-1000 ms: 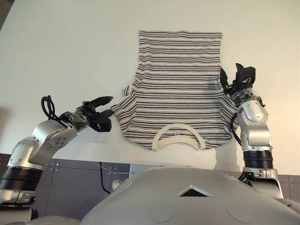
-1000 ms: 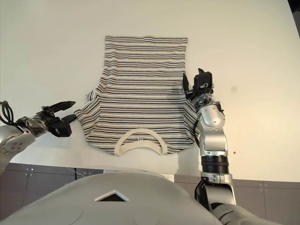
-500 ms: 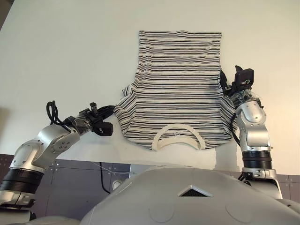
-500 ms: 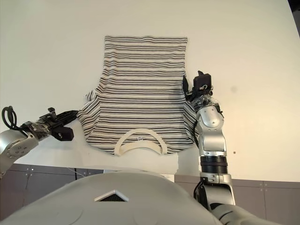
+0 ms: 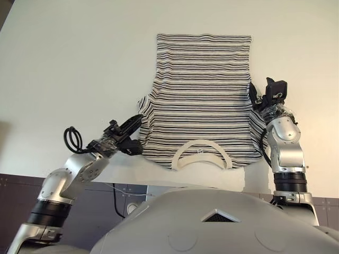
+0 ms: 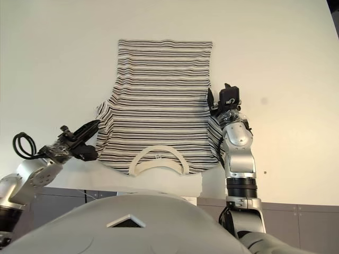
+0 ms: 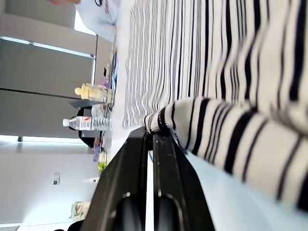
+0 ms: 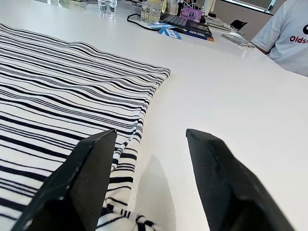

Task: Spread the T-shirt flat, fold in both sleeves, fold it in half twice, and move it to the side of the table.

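Left gripper (image 5: 131,136) sits low at the near left corner of the striped T-shirt (image 5: 201,90), right against the bunched left sleeve (image 5: 142,103). From the head cameras, the shirt lies spread on the white table (image 5: 79,63), hem at the far side and pale collar (image 5: 201,154) at the near edge. Both sleeves look tucked or crumpled in against the body. The right gripper (image 5: 262,91) hovers at the shirt's right edge, about halfway along its side, with the forearm standing up from the near edge of the table.

From the left wrist, the two black fingers (image 7: 130,192) lie close together with only a thin slit between them. Their tips meet the rolled hem of the sleeve, and I cannot tell whether any cloth is pinched. Beyond them the stripes run off across the table toward some bottles (image 7: 84,122) far back.

From the right wrist, that gripper stands wide open and holds nothing. One finger (image 8: 82,183) is over the striped cloth and the other over bare table, so the shirt's side edge runs between them. The far hem corner lies flat ahead.
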{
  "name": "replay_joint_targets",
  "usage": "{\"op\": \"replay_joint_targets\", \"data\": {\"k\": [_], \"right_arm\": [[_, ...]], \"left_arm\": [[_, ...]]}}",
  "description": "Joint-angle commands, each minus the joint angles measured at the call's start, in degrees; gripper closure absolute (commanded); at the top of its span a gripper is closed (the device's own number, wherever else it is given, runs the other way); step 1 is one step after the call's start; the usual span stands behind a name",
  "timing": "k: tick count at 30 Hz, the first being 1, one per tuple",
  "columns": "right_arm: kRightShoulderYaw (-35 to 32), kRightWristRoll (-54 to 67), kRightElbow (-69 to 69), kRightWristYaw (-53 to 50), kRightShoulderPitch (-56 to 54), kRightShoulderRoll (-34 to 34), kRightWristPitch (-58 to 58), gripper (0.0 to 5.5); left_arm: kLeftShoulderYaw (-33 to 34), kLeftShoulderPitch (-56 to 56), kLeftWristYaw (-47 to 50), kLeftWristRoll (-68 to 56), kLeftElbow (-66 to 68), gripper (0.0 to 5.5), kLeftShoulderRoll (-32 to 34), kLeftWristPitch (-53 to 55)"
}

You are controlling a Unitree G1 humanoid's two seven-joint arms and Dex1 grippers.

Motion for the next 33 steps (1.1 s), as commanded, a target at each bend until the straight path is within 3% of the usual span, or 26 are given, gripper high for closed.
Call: {"op": "replay_joint_targets", "data": {"k": [1,17,27,33], "right_arm": [[-0.3,0.2,0.6,1.2,-1.3,-1.0,0.8,2.82],[-1.3,0.3,5.4,4.3,-4.8,-3.8,0.3,2.82],[-2.7,-0.1,7.0,6.1,-5.5,-7.3,-0.7,2.82],[-9.9,-8.8,0.6,9.1,0.7,-26.5,-16.5,2.82]], "left_arm": [[-1.4,-2.2,-1.4,0.2,-3.7,5.39,-3.6,1.7],[-10.9,-2.8,-19.0,-11.9,3.2,5.39,-4.8,2.0],[-9.7,0.9,-19.6,-20.6,3.4,3.45,-7.8,5.5],[0.4,10.0,-9.2,-22.5,-4.9,2.39,-11.4,6.1]]}}
